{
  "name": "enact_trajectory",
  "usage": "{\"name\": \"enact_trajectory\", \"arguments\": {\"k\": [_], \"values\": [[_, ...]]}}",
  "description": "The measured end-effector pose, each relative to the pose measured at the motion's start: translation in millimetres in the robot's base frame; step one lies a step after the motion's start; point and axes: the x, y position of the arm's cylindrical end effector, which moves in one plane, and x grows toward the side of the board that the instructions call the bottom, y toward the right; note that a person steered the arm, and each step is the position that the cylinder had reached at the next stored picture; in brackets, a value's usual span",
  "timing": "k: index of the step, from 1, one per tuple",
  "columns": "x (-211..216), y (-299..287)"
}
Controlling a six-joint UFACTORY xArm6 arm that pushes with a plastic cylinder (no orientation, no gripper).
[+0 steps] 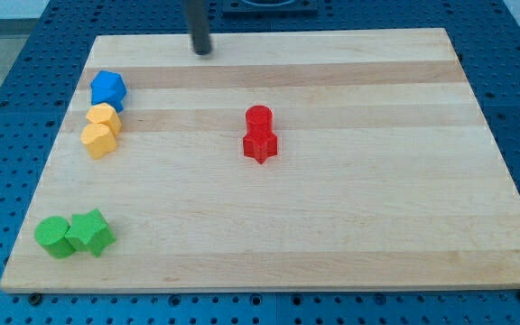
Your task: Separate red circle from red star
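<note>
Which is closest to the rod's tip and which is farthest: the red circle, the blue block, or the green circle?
From my tip at the view's top:
1. Red circle, mid-board, below-right of it.
2. Blue block, at the left edge. It is nearly as close as the red circle.
3. Green circle, bottom-left corner, clearly farthest.

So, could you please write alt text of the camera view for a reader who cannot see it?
On a wooden board, a red circle touches a red star just below it, near the centre. My tip is near the view's top, apart from all blocks. At the view's left are a blue block, two yellow blocks and two green blocks.
</note>
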Motion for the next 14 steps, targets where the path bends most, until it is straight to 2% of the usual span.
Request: {"name": "enact_trajectory", "arguments": {"k": [1, 3, 4, 5, 6, 7, 9, 11, 14], "values": [[23, 59], [108, 36], [132, 15], [136, 13], [159, 13], [160, 21], [160, 78], [157, 94], [154, 151]]}}
